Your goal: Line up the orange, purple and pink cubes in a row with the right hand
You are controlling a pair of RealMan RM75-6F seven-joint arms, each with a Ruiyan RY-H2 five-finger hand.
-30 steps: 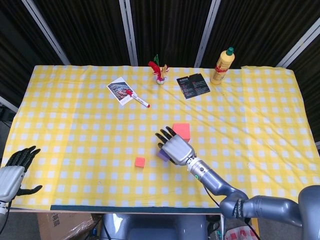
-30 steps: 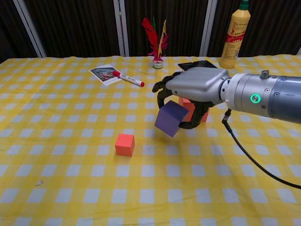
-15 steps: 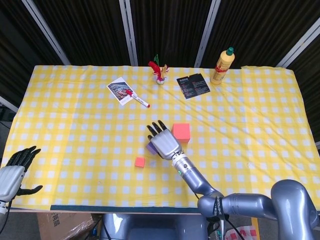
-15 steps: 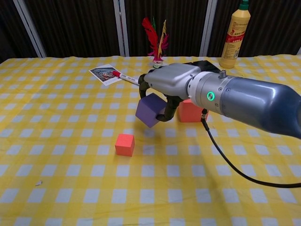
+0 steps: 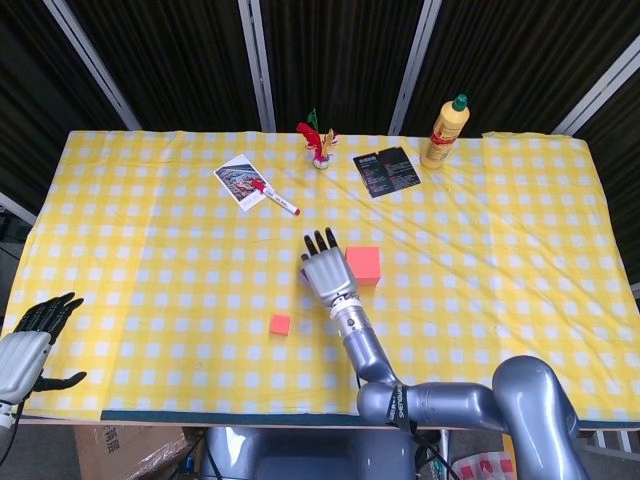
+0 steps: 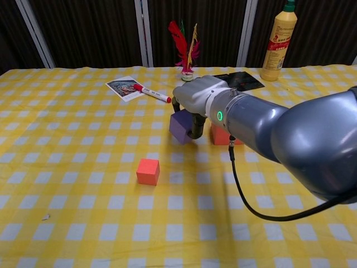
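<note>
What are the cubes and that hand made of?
The orange cube, purple cube and pink cube look like matte foam or soft plastic: flat colour, no shine. The right hand holding the purple one looks like smooth grey metal or painted plastic, faintly glossy, with dark fingers.

- A yellow-and-white checked cloth [image 5: 150,240] covers the counter from edge to edge.
- Behind the counter, across the top of the frame, hangs a dark ribbed curtain [image 5: 330,60].
- Pale metal bars [image 5: 255,60] cross the curtain, some upright, some slanted.
- At the lower left, under the counter's front edge, sits a cardboard box [image 5: 135,450].
- Light falls evenly on the cloth.
</note>
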